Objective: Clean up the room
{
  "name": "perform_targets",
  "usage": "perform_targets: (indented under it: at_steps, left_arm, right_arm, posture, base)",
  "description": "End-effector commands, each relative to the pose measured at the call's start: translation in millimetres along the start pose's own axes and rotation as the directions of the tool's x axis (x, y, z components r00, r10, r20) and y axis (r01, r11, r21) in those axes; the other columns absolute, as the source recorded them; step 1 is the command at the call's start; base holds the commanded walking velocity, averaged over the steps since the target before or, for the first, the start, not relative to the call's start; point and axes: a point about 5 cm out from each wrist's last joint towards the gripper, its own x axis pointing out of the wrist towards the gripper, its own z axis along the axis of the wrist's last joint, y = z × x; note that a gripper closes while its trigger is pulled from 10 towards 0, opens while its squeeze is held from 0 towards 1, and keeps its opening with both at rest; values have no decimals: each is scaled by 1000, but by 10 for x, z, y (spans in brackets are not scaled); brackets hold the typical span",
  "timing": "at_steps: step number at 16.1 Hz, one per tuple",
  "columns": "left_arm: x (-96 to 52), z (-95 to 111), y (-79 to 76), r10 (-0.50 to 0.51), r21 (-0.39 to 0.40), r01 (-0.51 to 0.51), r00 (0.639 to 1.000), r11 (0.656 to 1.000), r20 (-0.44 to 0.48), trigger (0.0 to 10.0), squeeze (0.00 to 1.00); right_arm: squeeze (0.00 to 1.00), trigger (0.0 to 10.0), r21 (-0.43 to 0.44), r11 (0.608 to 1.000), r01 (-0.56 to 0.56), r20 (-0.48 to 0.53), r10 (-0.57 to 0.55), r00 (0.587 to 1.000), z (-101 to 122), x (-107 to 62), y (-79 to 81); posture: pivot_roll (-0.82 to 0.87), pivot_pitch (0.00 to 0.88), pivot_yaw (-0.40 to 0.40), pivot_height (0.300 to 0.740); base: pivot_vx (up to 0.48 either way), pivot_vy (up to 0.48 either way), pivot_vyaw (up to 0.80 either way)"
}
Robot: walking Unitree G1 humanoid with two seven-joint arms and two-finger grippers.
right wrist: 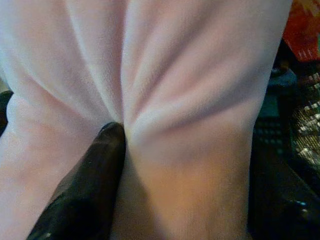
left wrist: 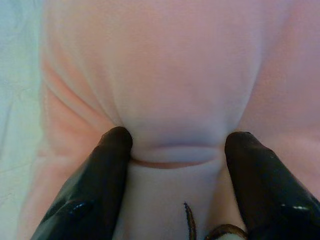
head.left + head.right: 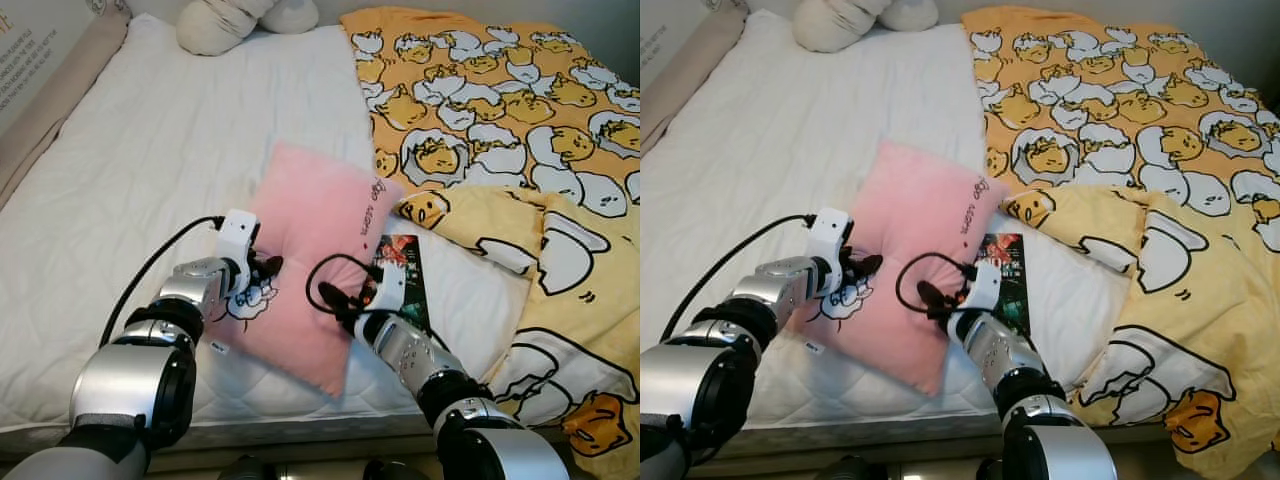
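A pink pillow (image 3: pixel 315 250) with a small cartoon print lies on the white mattress (image 3: pixel 150 170), near the bed's front edge. My left gripper (image 3: pixel 267 266) pinches its left edge; in the left wrist view both black fingers (image 2: pixel 100 185) press a fold of pink fabric (image 2: pixel 170 100) between them. My right gripper (image 3: pixel 335 300) grips the pillow's right front edge. One black finger (image 1: pixel 85 185) digs into bunched pink cloth (image 1: pixel 175 75) in the right wrist view, with the other in view at the pillow's side edge.
A dark book or magazine (image 3: pixel 400 275) lies just right of the pillow, partly under my right wrist. A yellow duvet with a cartoon egg print (image 3: pixel 500 130) covers the bed's right side. A cream cushion (image 3: pixel 240 20) sits at the head. A beige wall edge (image 3: pixel 50 100) runs along the left.
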Motion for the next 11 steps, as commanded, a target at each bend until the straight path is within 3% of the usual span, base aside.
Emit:
perform_targets:
  at_steps: [1,2,3,5,7,11]
  left_arm:
    - [21,-235,-69,-26,-34,24,997,999,-73,0,0]
    - [21,-240,-73,-31,-30,29,997,999,-68,0,0]
    - [11,-274,-73,-57,37,59,996,998,-67,0,0]
    - [-8,-417,-55,-41,50,45,996,998,-77,0,0]
    - [-11,-482,-42,4,29,-2,998,1000,-70,0,0]
    - [-22,-423,26,88,-43,-88,996,995,-5,0,0]
  right_arm:
    - [0,0,10,1000,22,-69,-21,997,-197,4,-12]
    - [0,0,-5,1000,29,-73,-29,997,-211,-1,-29]
    - [0,0,-41,999,31,-74,-34,997,-210,-5,-49]
    - [0,0,-17,998,53,-48,-54,997,-143,-14,-88]
    - [0,0,-1,998,59,-39,-59,998,-99,-10,-94]
    - [0,0,-53,997,63,-18,-64,998,-4,40,-5]
  posture:
    - [18,51,-15,740]
    - [24,45,-12,740]
    - [31,21,-6,740]
    - [52,0,-12,740]
    - [88,0,-18,740]
    - [132,0,-27,740]
  base:
    - [0,0,0]
    - [0,0,0]
    - [0,0,0]
    - [0,0,0]
    - [0,0,0]
    - [0,0,0]
